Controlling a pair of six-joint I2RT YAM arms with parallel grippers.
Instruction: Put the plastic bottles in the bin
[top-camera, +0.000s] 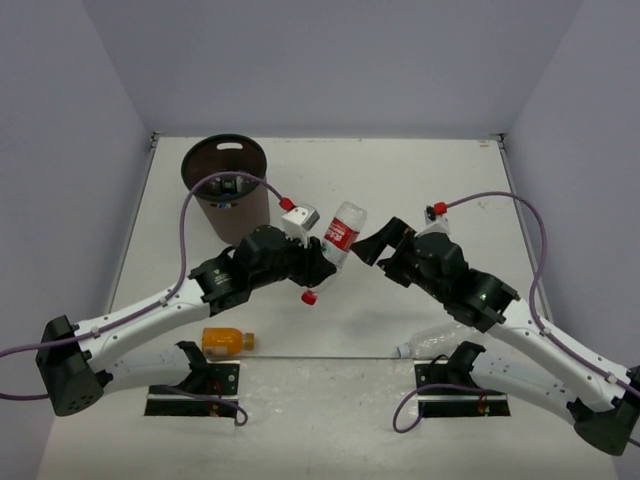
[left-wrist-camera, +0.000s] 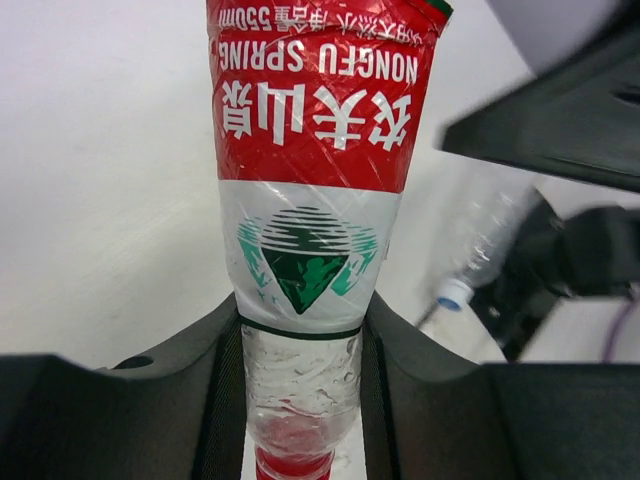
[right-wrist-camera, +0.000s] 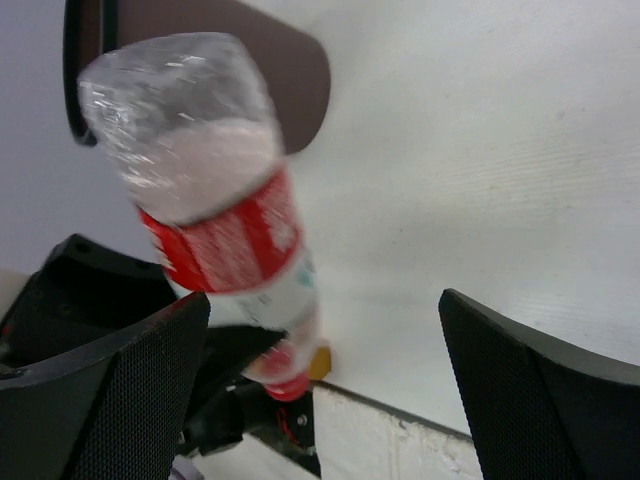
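Observation:
My left gripper (top-camera: 322, 268) is shut on the neck end of the clear bottle with red label and cap (top-camera: 342, 232), held above the table, cap end down toward the arm; it fills the left wrist view (left-wrist-camera: 305, 200). My right gripper (top-camera: 372, 243) is open and empty just right of that bottle, which shows in its view (right-wrist-camera: 215, 210). The brown bin (top-camera: 228, 185) stands at the back left with bottles inside. An orange-filled bottle (top-camera: 228, 339) lies near the left base. A plain clear bottle (top-camera: 432, 340) lies near the right base, also seen in the left wrist view (left-wrist-camera: 480, 250).
The bin's side shows in the right wrist view (right-wrist-camera: 280, 50). Purple cables loop over both arms. Grey walls close the table on three sides. The two arm bases and black mounting plates sit at the near edge.

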